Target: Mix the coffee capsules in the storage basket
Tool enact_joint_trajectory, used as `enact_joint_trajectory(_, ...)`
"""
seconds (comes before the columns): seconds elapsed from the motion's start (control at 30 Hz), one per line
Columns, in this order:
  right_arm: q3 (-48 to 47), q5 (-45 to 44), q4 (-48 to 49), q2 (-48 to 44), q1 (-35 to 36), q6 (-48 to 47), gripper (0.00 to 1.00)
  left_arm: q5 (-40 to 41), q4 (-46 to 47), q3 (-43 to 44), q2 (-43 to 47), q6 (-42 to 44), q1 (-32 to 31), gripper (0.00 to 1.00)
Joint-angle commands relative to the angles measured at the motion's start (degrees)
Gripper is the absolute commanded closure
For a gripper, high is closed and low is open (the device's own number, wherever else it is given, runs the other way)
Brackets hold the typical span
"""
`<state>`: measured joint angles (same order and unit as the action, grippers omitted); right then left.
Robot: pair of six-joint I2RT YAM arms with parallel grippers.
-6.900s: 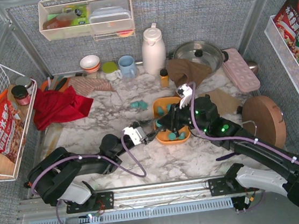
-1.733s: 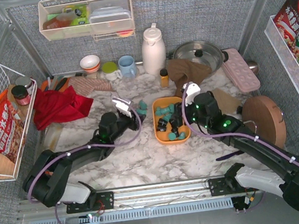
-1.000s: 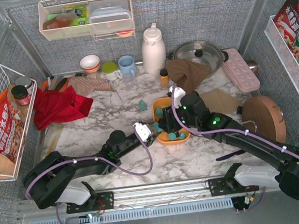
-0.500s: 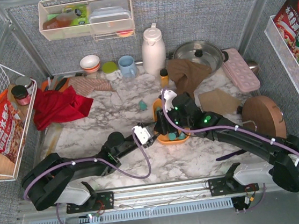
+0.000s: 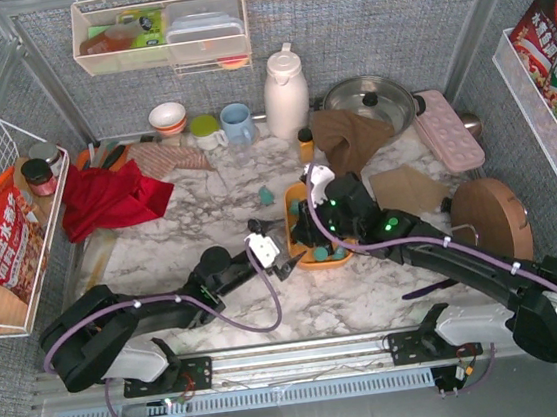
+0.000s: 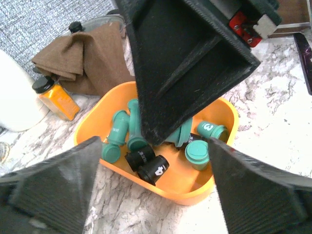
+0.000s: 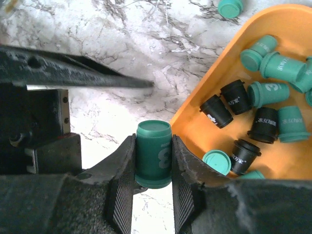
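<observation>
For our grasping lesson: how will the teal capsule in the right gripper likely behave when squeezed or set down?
The teal capsule shows no dent in the right gripper, so probably stiff. Round, like those lying sideways in the storage basket, it may roll if tipped.

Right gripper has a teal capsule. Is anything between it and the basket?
Nothing visible. The capsule hangs just outside the rim of the basket, with the gap clear; the left gripper sits on the other side.
</observation>
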<state>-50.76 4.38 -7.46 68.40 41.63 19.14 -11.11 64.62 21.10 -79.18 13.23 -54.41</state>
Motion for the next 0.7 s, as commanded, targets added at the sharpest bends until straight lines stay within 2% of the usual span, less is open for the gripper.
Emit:
enact_joint_trajectory(0.0, 0.7, -5.2, -0.5, -1.2, 0.1, -1.5, 0.91, 2.7, 3.0, -0.7, 0.8, -1.0, -0.1, 0.01)
enact_joint_trajectory(0.17, -0.5, -18.2, -8.4, -0.4, 0.1, -5.4, 0.91, 10.3, 4.4, -2.1, 2.4, -3.0, -0.1, 0.01)
enact_joint_trajectory(0.27, 0.1, -25.8, -11.5, 2.1, 0.1, -8.1, 0.89, 17.7, 4.0, -2.2, 2.7, -4.7, 0.0, 0.01)
enact_joint_trajectory(0.43, 2.5, -30.8, -11.8, 5.6, 0.0, -8.9, 0.84, 30.3, 1.8, -0.9, 1.4, -8.6, -0.1, 0.01)
enact_joint_trajectory(0.5, 2.9, -32.0, -11.4, 6.9, 0.0, -8.9, 0.78, 33.7, 0.2, 0.1, 0.7, -10.0, -0.1, 0.01)
enact_joint_trajectory(0.67, 2.5, -32.8, -9.9, 10.3, -0.7, -9.0, 0.51, 39.9, -5.3, 3.7, -0.5, -12.7, 0.0, 0.01)
